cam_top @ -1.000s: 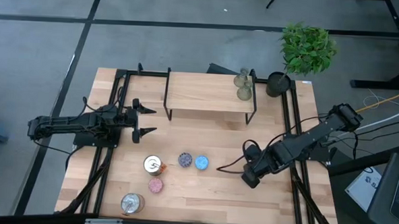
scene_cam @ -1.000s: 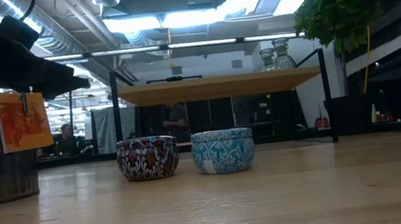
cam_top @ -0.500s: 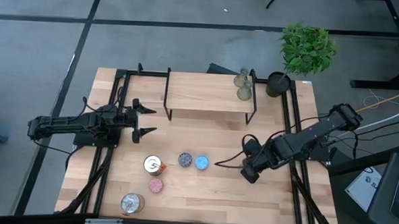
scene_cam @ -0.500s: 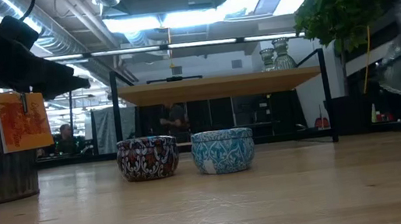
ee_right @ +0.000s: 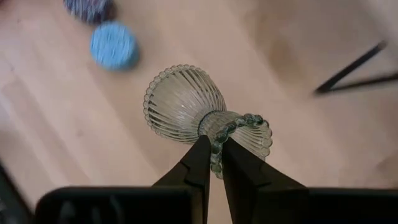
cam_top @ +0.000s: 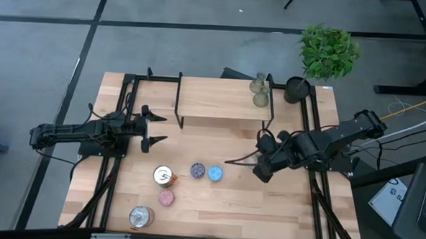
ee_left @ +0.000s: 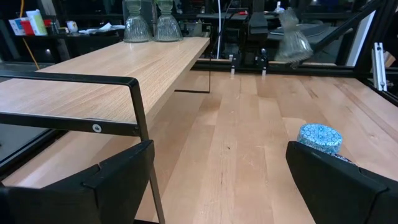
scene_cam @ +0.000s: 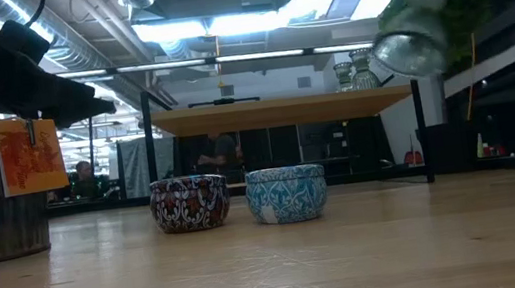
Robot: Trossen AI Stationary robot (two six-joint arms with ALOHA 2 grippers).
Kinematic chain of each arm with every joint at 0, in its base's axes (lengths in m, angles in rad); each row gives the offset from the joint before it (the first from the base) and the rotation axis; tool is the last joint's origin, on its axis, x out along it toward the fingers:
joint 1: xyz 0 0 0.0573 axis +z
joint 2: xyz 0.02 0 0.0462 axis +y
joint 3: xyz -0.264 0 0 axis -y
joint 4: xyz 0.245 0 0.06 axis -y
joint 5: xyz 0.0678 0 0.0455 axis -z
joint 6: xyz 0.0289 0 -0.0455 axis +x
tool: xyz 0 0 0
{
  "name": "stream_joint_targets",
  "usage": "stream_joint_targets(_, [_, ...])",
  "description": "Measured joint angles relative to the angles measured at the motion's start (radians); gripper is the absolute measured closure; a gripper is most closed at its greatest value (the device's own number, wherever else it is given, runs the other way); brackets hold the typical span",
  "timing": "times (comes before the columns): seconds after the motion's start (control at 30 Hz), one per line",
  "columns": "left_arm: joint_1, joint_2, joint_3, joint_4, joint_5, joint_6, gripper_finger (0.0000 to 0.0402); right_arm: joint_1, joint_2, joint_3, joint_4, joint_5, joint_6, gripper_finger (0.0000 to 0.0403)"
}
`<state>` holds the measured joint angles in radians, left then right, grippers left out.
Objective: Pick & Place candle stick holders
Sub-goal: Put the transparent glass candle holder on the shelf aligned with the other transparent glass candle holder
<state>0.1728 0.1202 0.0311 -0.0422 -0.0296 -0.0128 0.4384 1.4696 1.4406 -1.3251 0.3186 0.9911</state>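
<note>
My right gripper (cam_top: 261, 163) is shut on a pale ribbed glass candle stick holder (ee_right: 186, 109), high above the table right of the middle; the holder also shows in the low view (scene_cam: 410, 45) and the left wrist view (ee_left: 291, 41). Two more glass holders (cam_top: 259, 93) stand on the wooden shelf (cam_top: 221, 98). The blue holder (cam_top: 215, 173), the purple-speckled one (cam_top: 197, 170), the pink one (cam_top: 166, 197) and two silvery ones (cam_top: 164, 176) (cam_top: 141, 217) stand on the table. My left gripper (cam_top: 157, 128) is open and empty by the shelf's left end. My right gripper pinches the holder's beaded, scalloped rim (ee_right: 217, 152) between its two fingers. The fingers come from above, slanting down. The holder is lifted clear of the table and tilted, its ribbed bell end (ee_right: 177, 102) pointing away from the fingers.
The shelf stands on a black metal frame (cam_top: 269, 118) at the table's far middle. A black plant pot (cam_top: 296, 88) with a green plant stands at the far right corner. Bare wood lies between the blue holder and the right arm.
My right gripper has risen with the glass holder and gone toward the table's far edge and the shelf. The holder has climbed well clear of the table and now hangs tilted.
</note>
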Motion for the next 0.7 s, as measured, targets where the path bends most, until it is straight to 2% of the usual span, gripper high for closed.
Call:
stream_joint_targets(0.3, [0.000, 0.000, 0.000, 0.000, 0.000, 0.000, 0.0038, -0.078, 0.000, 0.071, -0.013, 0.197, -0.303, 0.0367])
stream_joint_targets(0.5, [0.000, 0.000, 0.000, 0.000, 0.000, 0.000, 0.0038, -0.143, 0.000, 0.092, -0.010, 0.244, -0.539, 0.0367])
stream_joint_targets(0.7, [0.000, 0.000, 0.000, 0.000, 0.000, 0.000, 0.0038, -0.205, 0.000, 0.093, -0.022, 0.259, -0.870, 0.0367])
